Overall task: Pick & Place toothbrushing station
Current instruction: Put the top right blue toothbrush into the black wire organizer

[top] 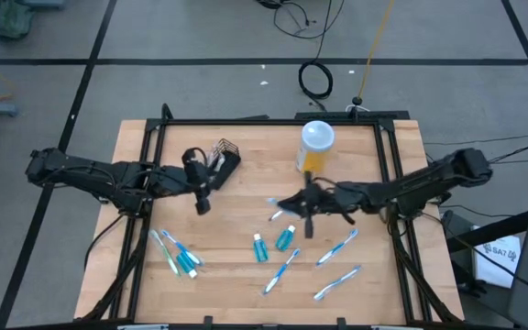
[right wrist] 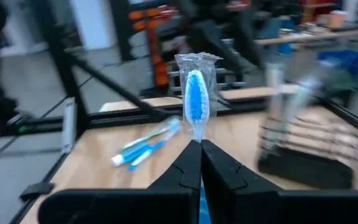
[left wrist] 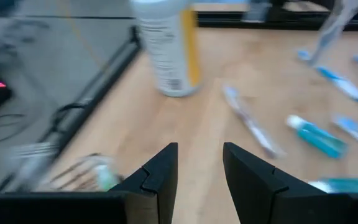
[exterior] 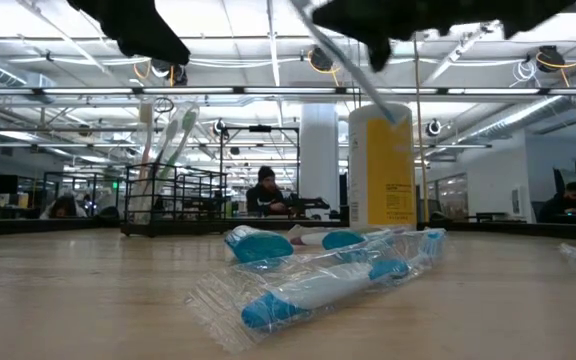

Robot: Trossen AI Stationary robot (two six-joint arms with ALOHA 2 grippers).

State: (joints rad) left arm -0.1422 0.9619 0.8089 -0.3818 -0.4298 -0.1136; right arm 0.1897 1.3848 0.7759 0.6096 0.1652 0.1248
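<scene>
The right gripper (right wrist: 200, 144) has its fingers closed on a wrapped toothbrush (right wrist: 196, 102), pinching the handle so the blue head stands up beyond the fingertips. In the high view this gripper (top: 293, 205) sits near the middle of the table, just in front of a white-and-yellow bottle (top: 314, 147). The low view shows the brush (exterior: 353, 72) lifted clear of the table, slanting across the bottle.

The left gripper (left wrist: 199, 168) has its fingers parted with nothing between them; in the high view it (top: 202, 194) hovers just beside the basket (top: 223, 154), which stands at the rear left of the table and already holds some brushes.

The step in hand appears to be passing the held brush to the left gripper, for the basket. To do it well:

- Keep the pinch firm; the wrapper looks slippery and the brush could swivel.
- Travel high enough to clear the bottle and the basket rim.
- Turn the brush near upright over the basket before the left gripper releases it.
- Bring the left gripper in to take the brush, since it lies close to the basket.

Other brushes (top: 338, 247) and teal tubes (top: 285, 237) remain on the table in front.
</scene>
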